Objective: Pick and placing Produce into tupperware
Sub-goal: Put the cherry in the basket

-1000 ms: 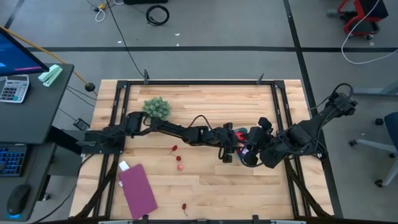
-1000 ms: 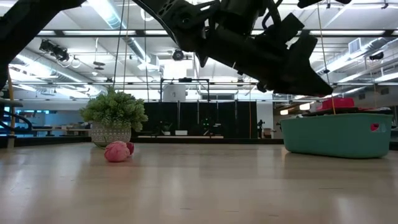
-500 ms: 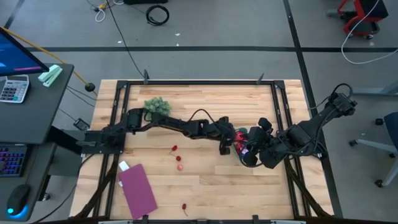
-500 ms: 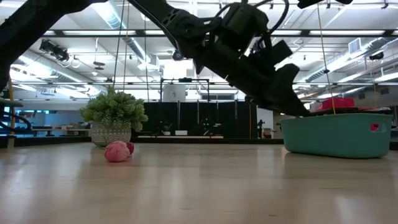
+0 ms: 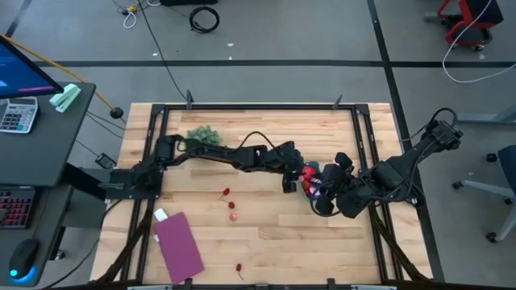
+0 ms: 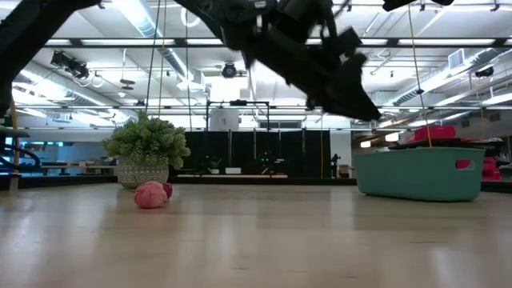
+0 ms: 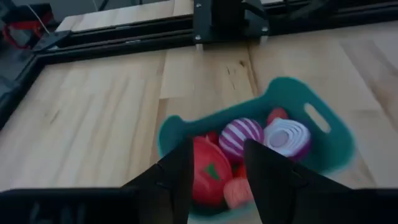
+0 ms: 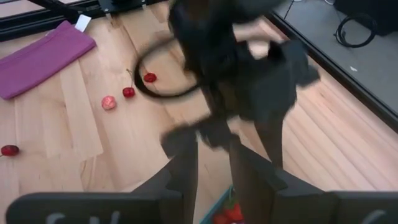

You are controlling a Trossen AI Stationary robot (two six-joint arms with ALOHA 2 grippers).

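The teal tupperware [image 5: 306,188] stands on the table right of centre. It holds red produce [image 7: 208,174], a purple-striped ball [image 7: 239,138] and a white-and-purple piece [image 7: 287,137]. My left gripper [image 7: 217,146] hangs open above the tub's left end [image 6: 364,112], with nothing between its fingers. My right gripper [image 5: 316,193] is at the tub's near right side. Red cherries [image 5: 226,192] and a pink piece [image 5: 233,216] lie loose on the wood. Another red piece [image 5: 239,268] lies near the front edge. My right gripper is well above the tupperware's rim [image 8: 214,214], not holding it, coming slanting down from the table's right. The rim shows only at the very bottom of the right wrist view. The tub rests on its base on the table [image 6: 420,196].
A flat purple rectangle [image 5: 179,246] lies at the near left. A green leafy clump [image 5: 205,134] in a pot stands at the far left, beside my left arm. Black frame rails [image 5: 367,153] border the table, and bare wood lies across its middle and near side.
My left gripper has risen and drawn toward the table's far edge, its arm swinging that way. It now hangs higher above the tub's left end. The tupperware has shifted a little on the table. My right arm has kept still.
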